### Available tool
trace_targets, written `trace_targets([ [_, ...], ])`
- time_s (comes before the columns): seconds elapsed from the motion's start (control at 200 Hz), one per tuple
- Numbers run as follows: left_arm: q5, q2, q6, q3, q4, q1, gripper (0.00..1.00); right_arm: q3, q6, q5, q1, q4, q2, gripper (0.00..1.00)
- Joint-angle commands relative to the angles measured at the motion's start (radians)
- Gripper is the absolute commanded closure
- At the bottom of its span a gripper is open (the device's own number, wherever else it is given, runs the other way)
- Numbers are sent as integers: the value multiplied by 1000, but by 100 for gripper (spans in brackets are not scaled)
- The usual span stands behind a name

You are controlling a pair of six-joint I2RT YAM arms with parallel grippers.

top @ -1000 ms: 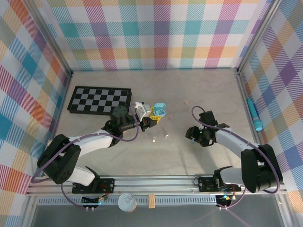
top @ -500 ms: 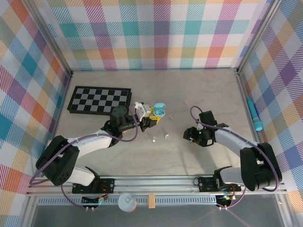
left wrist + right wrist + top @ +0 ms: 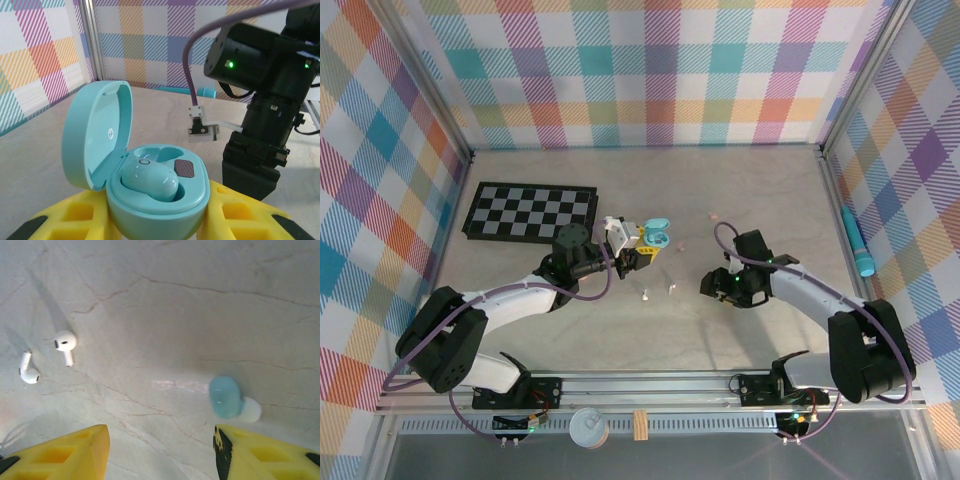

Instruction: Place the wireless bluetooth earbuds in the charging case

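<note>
Grip check, left gripper [image 3: 640, 250]: clamps the light blue charging case [image 3: 157, 197] between its yellow fingers [image 3: 75, 220], lid tipped back and standing open. Carries one blue earbud [image 3: 150, 181] already seated in the near well of that case, with the neighbouring well vacant (dark contact patch exposed at its bottom). Presents the case near the middle of the table [image 3: 620, 180], apparently lifted clear of it, facing the other arm.

Right gripper [image 3: 160, 442]: stands with fingers apart and nothing between them, pointing down at the marbled surface. Hovers low over the second blue earbud [image 3: 227, 397], lying loose just ahead of the right-hand finger and untouched as far as can be told. Leaves a white earbud [image 3: 65, 342] and a second white earbud [image 3: 28, 371] side by side further left in the wrist view, well apart from the blue one.

Progress, as a judgement: half of the blue pair done. Remains to close on the loose blue piece, carry it across and press it in the empty well. White pair not yet begun. Pink pieces too small to make out with any certainty. Chessboard [image 3: 530, 212] off to the far left, apart from all of this.
</note>
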Motion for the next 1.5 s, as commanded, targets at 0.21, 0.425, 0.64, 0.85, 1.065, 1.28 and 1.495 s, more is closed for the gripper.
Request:
trace_targets([
  [0.21, -83, -104, 6, -89, -6, 36, 75, 222, -91, 281, 76, -303, 58, 43],
  [0.425, -131, -176, -17, -148, -8, 87, 75, 350, -48, 548, 218, -435, 221, 43],
  [0.64, -150, -236, -21, -177, -26, 141, 75, 434, -16, 730, 312, -528, 360, 46],
  [0.85, -178, -268, -27, -182, -37, 162, 75, 495, -5, 824, 378, -593, 470, 52],
  [1.065, -207, -288, -25, -181, -48, 175, 75, 516, -4, 848, 403, -595, 539, 57],
  [1.28, -271, -293, -37, -186, -37, 178, 76, 507, -13, 849, 420, -575, 573, 63],
  [1.495, -301, -300, -38, -187, -37, 180, 76, 499, -13, 849, 423, -576, 591, 67],
])
